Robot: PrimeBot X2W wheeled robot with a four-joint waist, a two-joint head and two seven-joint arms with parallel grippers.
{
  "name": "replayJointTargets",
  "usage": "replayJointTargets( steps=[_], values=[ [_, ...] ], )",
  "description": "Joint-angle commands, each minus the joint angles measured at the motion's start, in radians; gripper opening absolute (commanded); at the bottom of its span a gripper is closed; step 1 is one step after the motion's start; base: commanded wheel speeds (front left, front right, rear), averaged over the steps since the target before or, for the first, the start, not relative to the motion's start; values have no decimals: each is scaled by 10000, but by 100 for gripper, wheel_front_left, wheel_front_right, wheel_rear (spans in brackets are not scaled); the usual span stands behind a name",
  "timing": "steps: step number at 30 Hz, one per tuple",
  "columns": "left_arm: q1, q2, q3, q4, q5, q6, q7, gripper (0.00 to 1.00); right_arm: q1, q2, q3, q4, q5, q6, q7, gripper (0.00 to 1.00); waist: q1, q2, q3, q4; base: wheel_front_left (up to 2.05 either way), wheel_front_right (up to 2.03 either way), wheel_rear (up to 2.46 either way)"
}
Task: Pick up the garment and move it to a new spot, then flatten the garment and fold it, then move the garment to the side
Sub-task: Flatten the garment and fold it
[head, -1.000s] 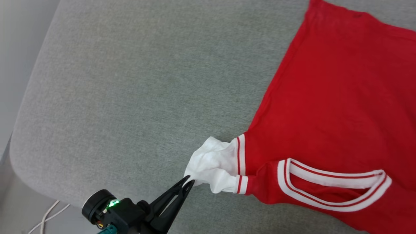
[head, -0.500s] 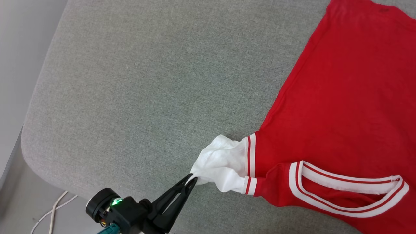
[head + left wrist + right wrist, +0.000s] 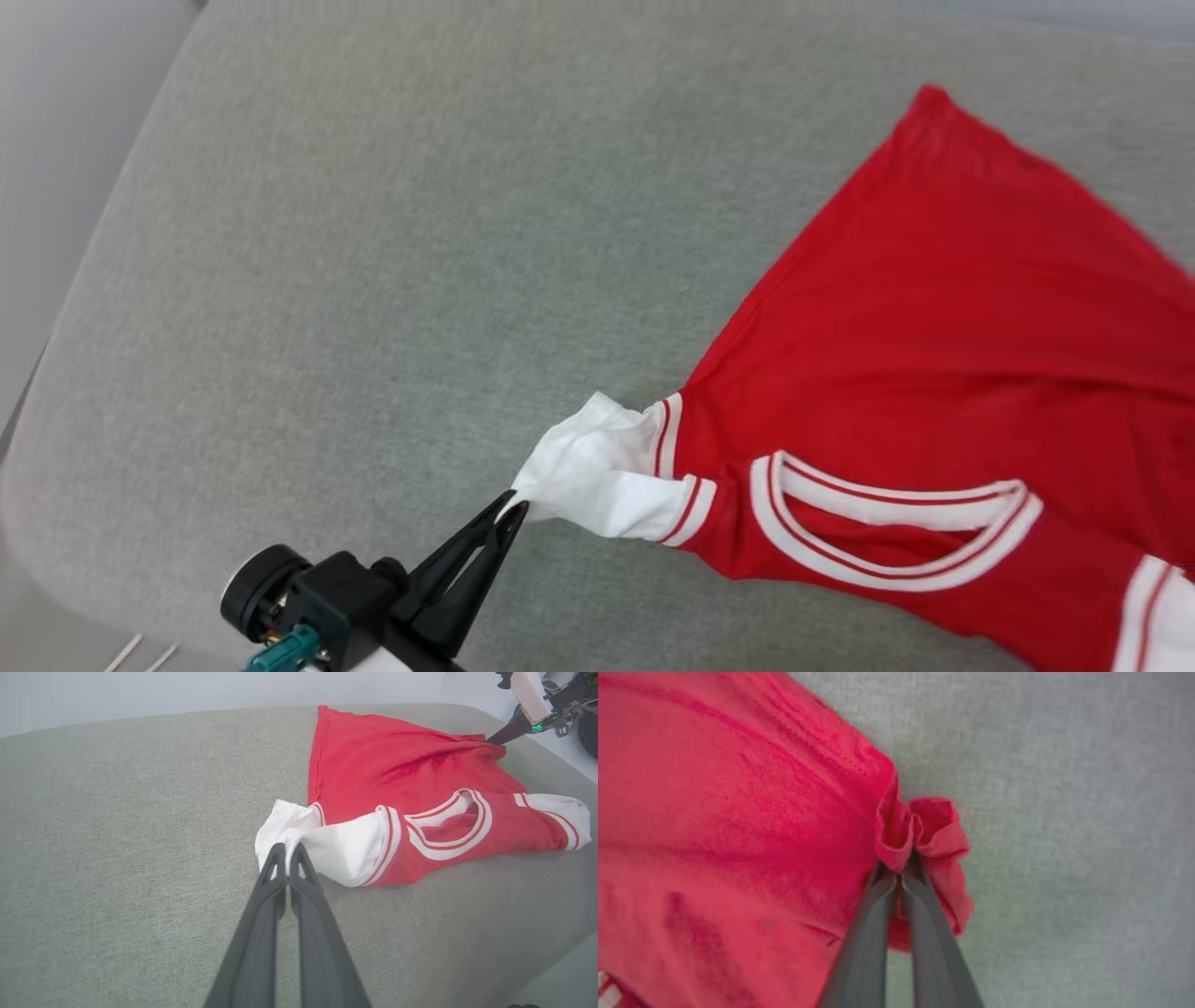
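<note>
So, the garment [image 3: 934, 373] is lying on the grey cushion [image 3: 373, 233] with its plain red side up. In the head view it sits over on the right half, and the white-striped collar [image 3: 887, 499] runs along its near edge. The left gripper [image 3: 512, 509] is pinched tight on the tip of one white sleeve [image 3: 597, 476], which is bunched up and pulled out to the left of the red body. From the left wrist camera you can see both dark fingers [image 3: 268, 891] pressed together with white fabric caught between the tips. The right gripper [image 3: 901, 865] is clamped too, biting a little puckered fold of red cloth right at the shirt's edge, with bare cushion just beside it. In the left wrist view it shows at the far corner of the shirt, well apart from the left one. The other sleeve [image 3: 565, 809] lies on the cushion past the collar.
</note>
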Motion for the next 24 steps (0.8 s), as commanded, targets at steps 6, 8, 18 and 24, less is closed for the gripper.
replayJointTargets(
  steps=[6,8,18,24],
  values=[
    [362,116,289,396,-124,267,-288,0,1581,160,291,-466,652,-7,-170,0,0,0,-1375,-1307,0,0,0],
    [501,98,376,542,-233,357,-379,0,2167,161,388,-795,848,-7,-281,0,0,0,-1642,-1595,0,0,0],
    [908,-162,667,1292,-598,660,-900,0,5149,761,298,-2506,1617,-7,-878,0,0,0,-2379,-2603,0,0,0],
    [779,-592,754,1841,-747,748,-1233,0,6168,1280,246,-2611,1684,-5,-1278,0,0,0,-2588,-2848,0,0,0]
  ],
)
